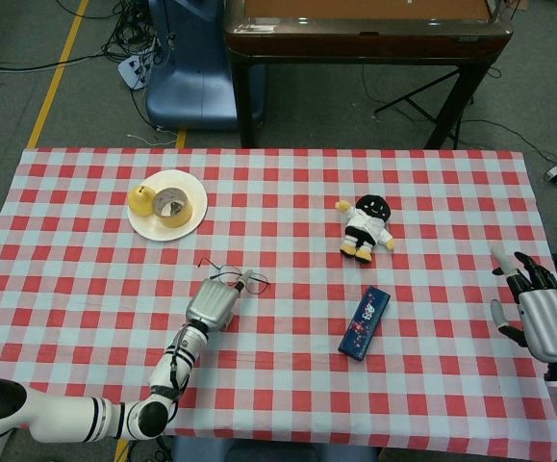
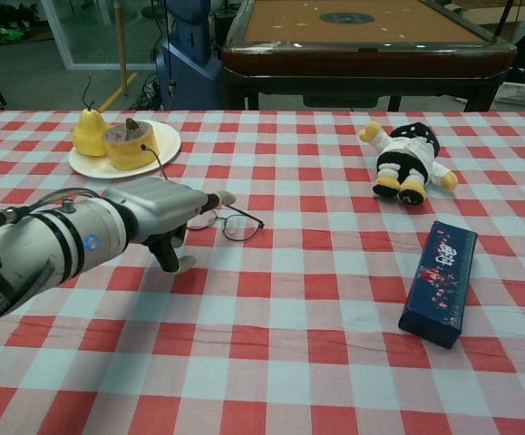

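Currently in hand: spectacles (image 2: 240, 227) lie flat on the cloth, not lifted; by my reading no grip is made yet, so grasp and lift are both left.
Table (image 1: 86, 250): red-and-white checked cloth over the whole top.
Left hand (image 1: 213, 304): about midway front to back, left of centre; fingers stretched forward and apart, tips at the spectacles' near rim, thumb hanging below; holds nothing.
Right hand (image 1: 545, 318): off the right edge, about midway along it; fingers spread, empty.
Plate (image 1: 193, 214): towards the back left corner; carries a yellow pear (image 1: 140, 199) and a tape roll (image 1: 170, 203).
Blue box (image 1: 366, 322): right of centre, lying flat.
Plush doll (image 1: 366, 227): behind the box, on its back.
Spectacles, appearance: thin dark wire frame, round clear lenses, one temple raised; just ahead of the left hand.
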Tool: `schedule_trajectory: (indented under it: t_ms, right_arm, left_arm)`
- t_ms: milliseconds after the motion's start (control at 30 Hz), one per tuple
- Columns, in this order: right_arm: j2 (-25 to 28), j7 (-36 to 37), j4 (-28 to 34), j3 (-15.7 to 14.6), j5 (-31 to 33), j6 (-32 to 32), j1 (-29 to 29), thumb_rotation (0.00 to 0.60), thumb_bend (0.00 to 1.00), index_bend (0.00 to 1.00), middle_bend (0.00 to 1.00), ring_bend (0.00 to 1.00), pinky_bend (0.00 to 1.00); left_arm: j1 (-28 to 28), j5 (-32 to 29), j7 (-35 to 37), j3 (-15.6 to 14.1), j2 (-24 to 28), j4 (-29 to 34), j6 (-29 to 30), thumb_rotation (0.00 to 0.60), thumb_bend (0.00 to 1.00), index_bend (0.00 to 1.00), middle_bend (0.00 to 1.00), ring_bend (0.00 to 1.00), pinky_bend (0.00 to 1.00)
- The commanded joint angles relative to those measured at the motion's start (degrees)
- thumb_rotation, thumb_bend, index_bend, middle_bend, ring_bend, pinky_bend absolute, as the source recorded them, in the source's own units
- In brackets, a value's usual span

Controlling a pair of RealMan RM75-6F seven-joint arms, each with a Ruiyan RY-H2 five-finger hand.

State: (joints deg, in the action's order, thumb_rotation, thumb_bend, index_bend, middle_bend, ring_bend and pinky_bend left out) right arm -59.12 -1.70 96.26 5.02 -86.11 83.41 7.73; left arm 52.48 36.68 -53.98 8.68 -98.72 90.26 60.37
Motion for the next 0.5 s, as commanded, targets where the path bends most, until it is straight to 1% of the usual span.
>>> schedule_trajectory:
  t_ms: [33, 167, 300, 400, 500]
  right_arm:
    - [0.04, 0.00, 0.04, -0.03, -0.03, 0.06, -0.05, 0.600, 0.45, 0.00, 0.32, 0.10, 0.19]
    - [0.13, 0.08, 0.05, -0.08, -0.03, 0.24, -0.24, 0.600, 0.45, 0.00, 0.32, 0.10, 0.19]
    - [0.15, 0.17, 0.03, -0.07, -0.10, 0.35, -0.29, 0.600, 0.45, 0.00, 0.32, 0.10, 0.19]
    - [0.14, 0.17, 0.01, -0.07, -0.15, 0.31, -0.26, 0.600, 0.45, 0.00, 0.32, 0.10, 0.19]
    - [0.11, 0.34, -0.05, -0.08, -0.26, 0.41, -0.30, 0.600, 0.45, 0.00, 0.32, 0.10, 0.19]
  left_arm:
    - [0.92, -2.56, -1.37, -0.21, -0.32, -1.06, -0.08, 0.600, 0.43, 0.00, 1.00, 1.00, 1.00]
    - [1.75, -5.75, -2.86, -0.77, -0.27, -2.01, -0.37, 0.600, 0.43, 0.00, 1.00, 1.00, 1.00]
    - [2.14, -7.14, -3.45, -1.30, 0.44, -1.62, -0.14, 0.600, 0.43, 0.00, 1.00, 1.00, 1.00]
    - [1.96, -7.19, -3.17, -1.55, 1.87, 0.34, 0.81, 0.600, 0.43, 0.00, 1.00, 1.00, 1.00]
    - [0.88, -5.07, -0.79, -1.66, 3.58, 2.29, 2.16, 0.600, 0.43, 0.00, 1.00, 1.00, 1.00]
